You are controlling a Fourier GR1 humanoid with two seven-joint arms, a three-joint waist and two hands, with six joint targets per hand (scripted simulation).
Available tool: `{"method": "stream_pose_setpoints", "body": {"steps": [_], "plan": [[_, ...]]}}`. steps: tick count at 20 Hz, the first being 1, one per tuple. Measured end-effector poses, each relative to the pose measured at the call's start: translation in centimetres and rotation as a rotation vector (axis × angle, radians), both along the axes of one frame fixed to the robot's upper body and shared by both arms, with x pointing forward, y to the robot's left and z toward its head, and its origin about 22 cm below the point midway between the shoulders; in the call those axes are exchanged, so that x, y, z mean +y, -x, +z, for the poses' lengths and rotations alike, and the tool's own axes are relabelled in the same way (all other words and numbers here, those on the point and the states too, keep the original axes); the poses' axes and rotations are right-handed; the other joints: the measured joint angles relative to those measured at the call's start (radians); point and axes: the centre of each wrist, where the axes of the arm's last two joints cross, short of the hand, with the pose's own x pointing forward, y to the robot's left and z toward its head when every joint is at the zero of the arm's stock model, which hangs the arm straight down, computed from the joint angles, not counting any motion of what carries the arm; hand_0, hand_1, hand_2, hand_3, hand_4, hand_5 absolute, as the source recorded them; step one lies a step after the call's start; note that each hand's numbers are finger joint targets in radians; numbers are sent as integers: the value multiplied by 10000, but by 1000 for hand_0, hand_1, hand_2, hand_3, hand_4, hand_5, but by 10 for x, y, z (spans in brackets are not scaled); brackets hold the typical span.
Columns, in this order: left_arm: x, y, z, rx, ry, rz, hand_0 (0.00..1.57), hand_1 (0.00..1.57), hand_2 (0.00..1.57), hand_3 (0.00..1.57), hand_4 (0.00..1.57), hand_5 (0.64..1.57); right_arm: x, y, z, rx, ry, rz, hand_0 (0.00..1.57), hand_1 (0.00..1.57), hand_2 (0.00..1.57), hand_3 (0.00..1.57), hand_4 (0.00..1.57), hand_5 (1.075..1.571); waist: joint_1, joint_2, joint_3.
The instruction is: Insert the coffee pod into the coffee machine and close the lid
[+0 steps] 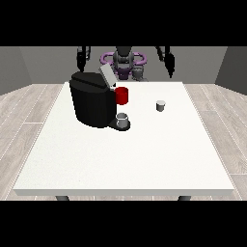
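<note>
The coffee pod (160, 105) stands alone on the white desk (125, 159), right of the coffee machine (91, 103) and well apart from it. The machine's lid (107, 76) is tilted up and open, with a red part (122, 95) at its right side and a grey cup (122, 119) on its base.

Both hands hang raised at the far edge, the hand at the view's left (82, 58) and the hand at the view's right (169, 60), neither near anything. I cannot tell how their fingers lie.

Likely risks: the small, light pod could tip or skid away if approached off-centre. A reach across the machine might knock the lid shut early or bump the cup.
</note>
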Motion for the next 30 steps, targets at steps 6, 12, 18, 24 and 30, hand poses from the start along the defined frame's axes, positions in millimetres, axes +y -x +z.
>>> {"method": "stream_pose_setpoints", "body": {"steps": [6,12,18,24,30], "plan": [[7,-11,9,-778,190,-1161,0,0,0,0,617,1571,-3,3,-13,20,-341,108,0,0,0,0,328,1571,-397,140,67],[33,-30,22,-617,-1323,-1722,0,0,0,0,0,1571,4,-4,-6,-886,-1118,63,0,0,0,0,339,1571,-976,455,82],[62,-48,24,-315,-3344,-1452,0,0,0,0,0,1571,15,-9,5,-1589,-1070,684,0,0,0,0,302,1571,-1575,1130,82],[99,-69,31,-220,-5072,-889,0,0,0,0,0,1571,27,-16,20,-2431,-1160,1286,0,0,0,0,403,1571,-2172,2119,78],[114,-90,39,52,-6383,-830,0,0,0,0,0,1571,34,-22,20,-2720,-1008,1227,0,0,0,0,494,1571,-2418,2827,79]]}}
